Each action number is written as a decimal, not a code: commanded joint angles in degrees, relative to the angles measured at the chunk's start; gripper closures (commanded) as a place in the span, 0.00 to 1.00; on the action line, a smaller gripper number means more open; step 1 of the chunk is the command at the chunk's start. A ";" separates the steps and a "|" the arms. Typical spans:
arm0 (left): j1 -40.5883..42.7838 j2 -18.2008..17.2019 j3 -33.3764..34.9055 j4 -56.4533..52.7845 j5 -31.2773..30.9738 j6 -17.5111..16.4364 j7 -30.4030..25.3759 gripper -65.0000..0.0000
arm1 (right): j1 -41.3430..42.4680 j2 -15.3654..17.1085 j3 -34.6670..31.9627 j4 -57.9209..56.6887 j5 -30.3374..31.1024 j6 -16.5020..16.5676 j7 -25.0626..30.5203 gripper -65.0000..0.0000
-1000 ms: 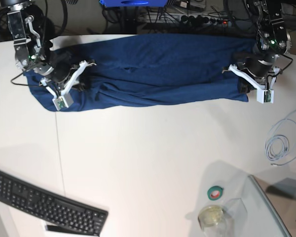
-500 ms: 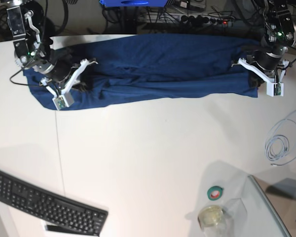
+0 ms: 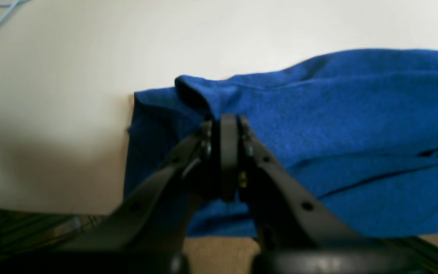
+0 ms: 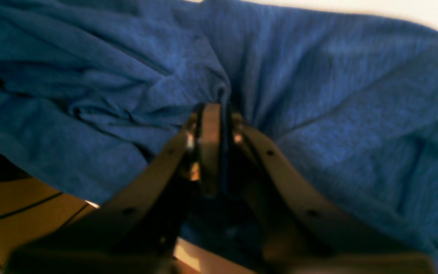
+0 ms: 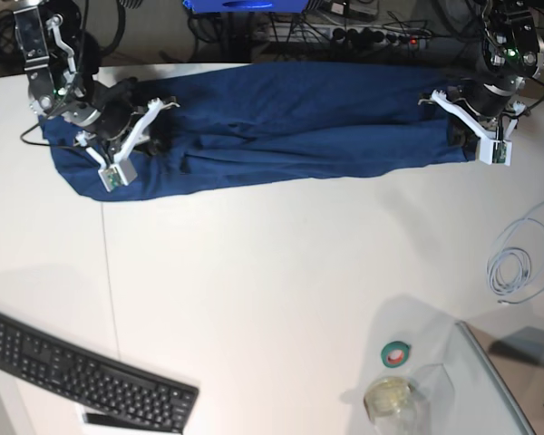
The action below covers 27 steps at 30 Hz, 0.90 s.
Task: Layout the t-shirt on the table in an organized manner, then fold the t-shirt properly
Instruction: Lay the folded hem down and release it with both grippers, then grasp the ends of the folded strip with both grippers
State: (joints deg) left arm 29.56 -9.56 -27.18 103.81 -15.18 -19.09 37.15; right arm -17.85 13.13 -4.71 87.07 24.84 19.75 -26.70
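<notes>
the large dark navy blue soft fabric t-shirt (image 5: pixel 290 122) lies stretched in a long wrinkled band across the far part of the smooth white table (image 5: pixel 281 281), running from one arm to the other. in the base view the left gripper (image 5: pixel 460 136) sits at the band's right end; its wrist view shows the two black fingers (image 3: pixel 226 152) pressed together on a raised fold at the cloth's corner (image 3: pixel 188 91), so it is pinching the t-shirt. the right gripper (image 5: pixel 152 145) sits at the band's left end, over bunched fabric. in its wrist view the fingers (image 4: pixel 209 144) stand close together with cloth (image 4: pixel 318 95) gathered right at their tips, but a thin dark gap shows between them and i cannot tell whether they grip the fabric or have let go.

nearer the camera on the table lie a black keyboard (image 5: pixel 86 373), a green roll of tape (image 5: pixel 397 354), a clear round container (image 5: pixel 390 399) just beside it, and a coiled pale blue cable (image 5: pixel 519 258) at the right edge.
</notes>
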 commanded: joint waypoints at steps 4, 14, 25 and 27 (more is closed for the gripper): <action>1.16 -0.68 -0.21 0.85 -0.25 0.06 -0.88 1.00 | -0.57 0.37 0.45 1.42 0.87 -0.10 1.25 0.66; 1.25 -1.38 -0.91 1.20 -0.16 0.06 3.34 1.00 | -2.68 -2.97 10.03 8.71 0.52 -3.70 1.34 0.54; 2.39 -1.47 -6.18 1.99 -0.16 0.06 3.34 0.44 | 6.29 -2.36 17.59 2.47 0.43 -3.79 -0.77 0.55; 2.39 -1.47 -8.73 1.99 -0.16 0.06 3.34 0.40 | 7.60 -2.36 17.59 0.80 0.43 -3.79 -0.77 0.55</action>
State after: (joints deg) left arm 31.64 -10.33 -35.53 104.68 -15.09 -19.35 41.45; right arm -10.94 10.24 12.69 87.02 24.82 15.84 -28.60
